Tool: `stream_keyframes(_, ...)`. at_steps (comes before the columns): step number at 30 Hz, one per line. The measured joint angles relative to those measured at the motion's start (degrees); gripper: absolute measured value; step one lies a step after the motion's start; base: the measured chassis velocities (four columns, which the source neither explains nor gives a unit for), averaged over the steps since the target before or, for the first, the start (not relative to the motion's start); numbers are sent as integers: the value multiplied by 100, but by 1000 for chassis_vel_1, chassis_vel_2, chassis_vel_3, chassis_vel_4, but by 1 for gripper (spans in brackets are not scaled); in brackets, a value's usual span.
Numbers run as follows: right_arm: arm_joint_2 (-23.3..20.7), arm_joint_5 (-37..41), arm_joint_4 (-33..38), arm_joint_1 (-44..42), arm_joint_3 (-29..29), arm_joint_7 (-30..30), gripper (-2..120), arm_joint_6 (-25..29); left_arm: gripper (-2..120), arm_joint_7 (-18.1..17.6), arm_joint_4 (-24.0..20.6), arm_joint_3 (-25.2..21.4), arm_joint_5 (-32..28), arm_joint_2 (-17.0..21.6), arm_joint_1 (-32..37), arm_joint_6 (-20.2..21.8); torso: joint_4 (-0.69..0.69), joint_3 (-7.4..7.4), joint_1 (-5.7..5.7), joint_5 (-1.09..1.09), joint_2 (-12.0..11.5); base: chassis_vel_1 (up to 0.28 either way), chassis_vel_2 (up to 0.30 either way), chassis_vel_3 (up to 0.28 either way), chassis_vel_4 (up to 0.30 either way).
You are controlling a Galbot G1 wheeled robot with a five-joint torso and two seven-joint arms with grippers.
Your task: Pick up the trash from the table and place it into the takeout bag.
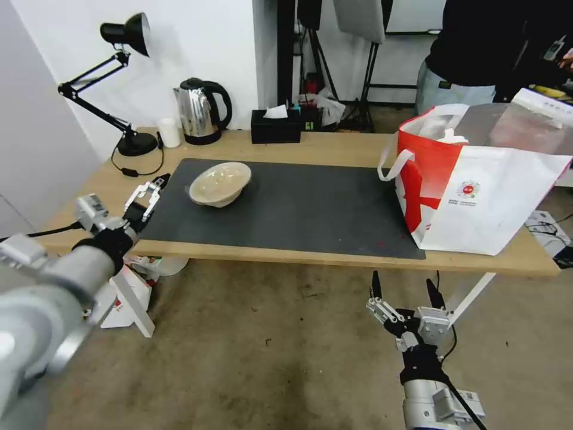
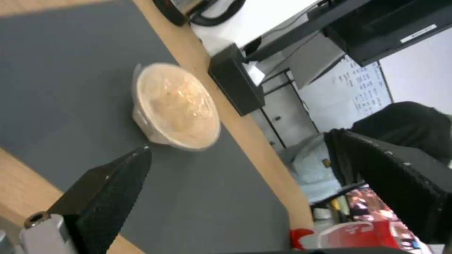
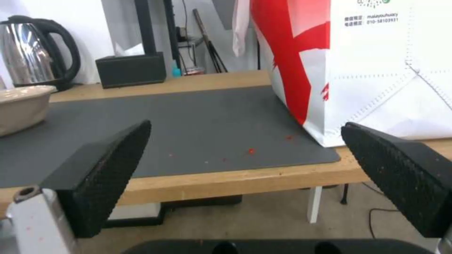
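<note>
A shallow beige bowl [image 1: 219,183] of trash sits on the dark grey mat [image 1: 298,209] at the left part of the table [image 1: 334,149]. My left gripper [image 1: 150,188] hovers open at the mat's left edge, a short way left of the bowl [image 2: 176,106], with nothing between its fingers [image 2: 118,180]. The takeout bag [image 1: 477,191], white with red side panels, stands open at the table's right end. My right gripper [image 1: 403,280] hangs open just in front of the table's front edge, facing the bag [image 3: 358,63] and the mat; the bowl [image 3: 19,106] is far off to its side.
Along the table's back edge stand a black desk lamp [image 1: 122,83], a small white cup [image 1: 169,132], a steel kettle [image 1: 202,112] and a black tissue box [image 1: 276,125]. A white object [image 1: 128,295] lies on the floor under the table's left end. A person stands behind the bag.
</note>
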Motion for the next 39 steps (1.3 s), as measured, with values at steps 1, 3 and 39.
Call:
stream_keyframes(1,0,0,0,-1,0,0,100,0,100,-29,124,33,-119,-2,-120,21,0,0,0,1,0,0,0,0,0)
stream_keyframes(3,0,0,0,0,0,0,100,0,100,-57,233,61,-216,-4,-243,28,-1,0,0,0,0,0,0,0,0)
stream_keyframes(39,0,0,0,0,0,0,100,0,100,-675,2729,1017,-627,-285,-2023,855,-1,-1,0,1,0,0,0,0,0)
